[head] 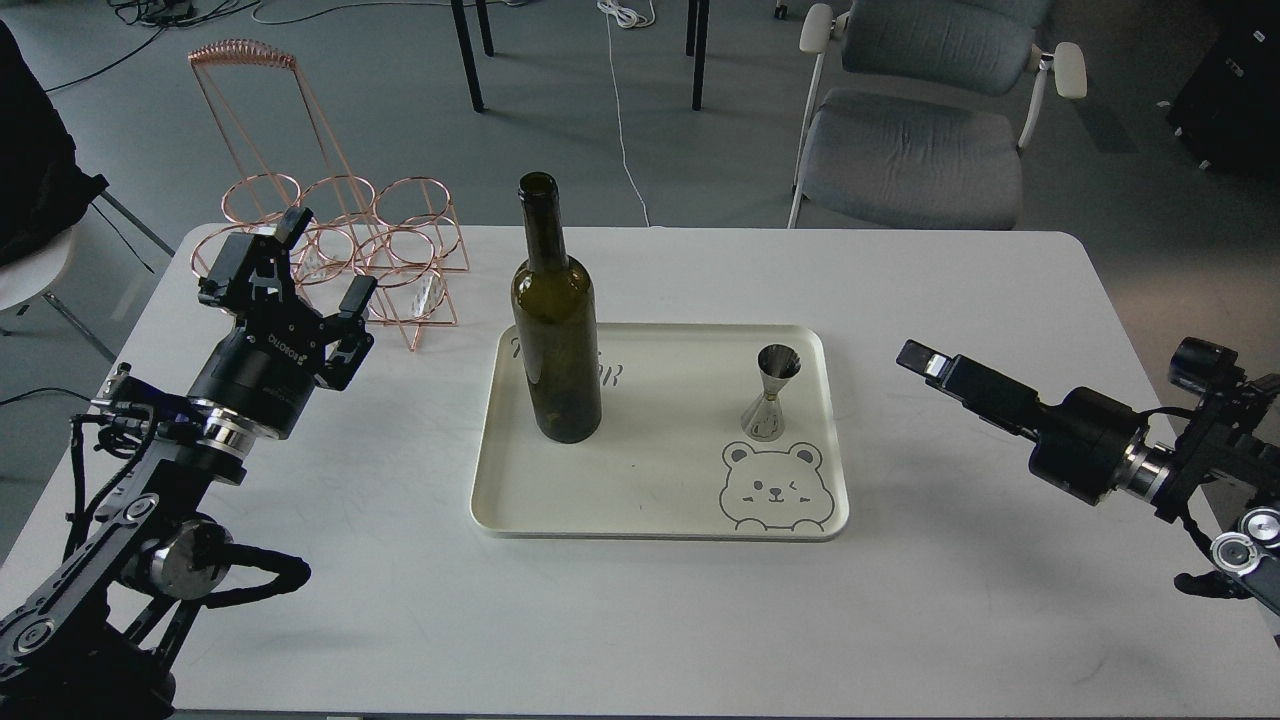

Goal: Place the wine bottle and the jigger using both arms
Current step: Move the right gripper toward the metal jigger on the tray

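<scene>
Arms flank tray [660, 525]; left gripper [325, 260] spread, right gripper [915, 358] edge-on.

Office or lab room.
White table [900, 620] on grey carpet [400, 90], padded office chair [915, 150], loose cables [625, 110] across floor, desk legs [467, 55] behind.

Grey floor [400, 110], grey chair [915, 140] behind white table [950, 600].

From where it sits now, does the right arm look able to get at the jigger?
Probably yes. The right gripper points toward the jigger, with only bare table and the low tray rim between them.
</scene>
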